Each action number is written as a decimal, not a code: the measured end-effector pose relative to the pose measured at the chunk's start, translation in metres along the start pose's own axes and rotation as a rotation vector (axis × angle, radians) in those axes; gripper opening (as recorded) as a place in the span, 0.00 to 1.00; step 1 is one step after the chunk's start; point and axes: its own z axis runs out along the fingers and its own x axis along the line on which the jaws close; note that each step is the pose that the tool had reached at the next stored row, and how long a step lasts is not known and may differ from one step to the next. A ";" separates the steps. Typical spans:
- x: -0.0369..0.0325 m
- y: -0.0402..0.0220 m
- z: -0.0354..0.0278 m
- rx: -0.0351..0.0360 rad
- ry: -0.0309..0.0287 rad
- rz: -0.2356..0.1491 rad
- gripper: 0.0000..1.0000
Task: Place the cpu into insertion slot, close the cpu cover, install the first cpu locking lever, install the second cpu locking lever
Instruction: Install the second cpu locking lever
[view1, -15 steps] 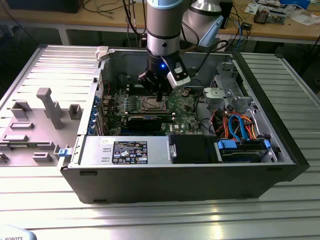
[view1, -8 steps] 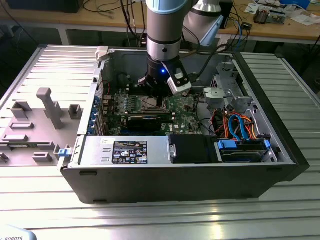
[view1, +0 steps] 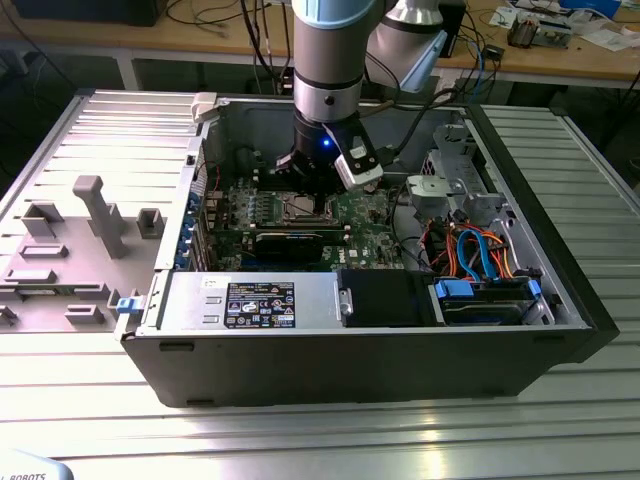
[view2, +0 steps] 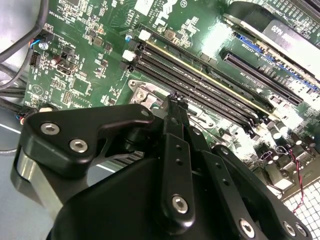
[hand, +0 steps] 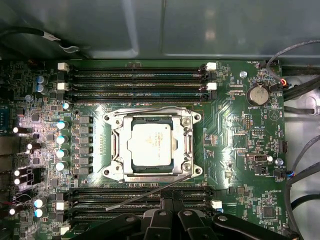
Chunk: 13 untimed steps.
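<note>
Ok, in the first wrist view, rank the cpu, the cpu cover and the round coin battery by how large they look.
Largest to smallest:
1. cpu cover, the metal frame around the chip
2. cpu, framed in the cover's window
3. coin battery, clearly the smallest

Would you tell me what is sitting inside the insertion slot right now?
In the first wrist view the cpu lies in the insertion slot, its silver-grey top showing through the window of the cpu cover lying over it. The cover's frame hides the chip's edges, and the chip hides the contacts beneath.

A silver-grey cylindrical arm with a pale blue joint cap is seen; the black gripper linkages are fastened with silver screws.
</note>
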 end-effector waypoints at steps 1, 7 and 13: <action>0.0000 0.0000 0.0000 0.0000 0.0000 0.000 0.12; 0.0000 -0.0001 0.0000 -0.0001 0.0000 0.000 0.12; -0.0007 -0.0002 -0.0001 0.0002 0.0074 0.000 0.12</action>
